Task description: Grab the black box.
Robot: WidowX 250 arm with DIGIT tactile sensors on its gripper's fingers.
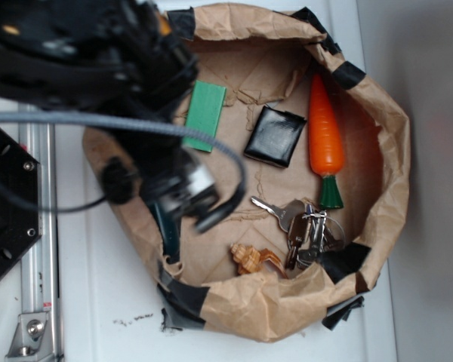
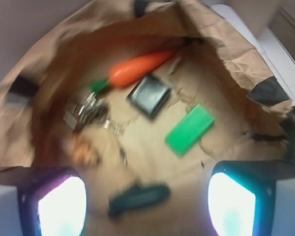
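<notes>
A small, flat, glossy black box (image 1: 275,136) lay on the floor of a crumpled brown paper bag (image 1: 377,136) rolled down into a shallow nest on a white desk (image 1: 90,302), between a flat green rectangular block (image 1: 204,115) on its left and an orange plastic carrot with a green stem (image 1: 325,139) just beside it on the right. The box sat apart from the robot's gripper (image 2: 146,206), which hung over the bag's left side, blurred in the exterior view. In the wrist view the two fingers (image 2: 56,204), black with pale glowing pads, stood wide apart, with nothing between them, above the bag's floor; the box (image 2: 148,96) showed beyond them, touching nothing but the paper. Nearer the front of the bag rested a bunch of silver metal keys on a ring (image 1: 302,226), a small tan seashell and a dark teal elongated object (image 2: 137,197), the last directly under the open gripper. Black tape patched the bag's rim in several places. A black hexagonal plate (image 1: 7,204) sat on the desk to the far left.
</notes>
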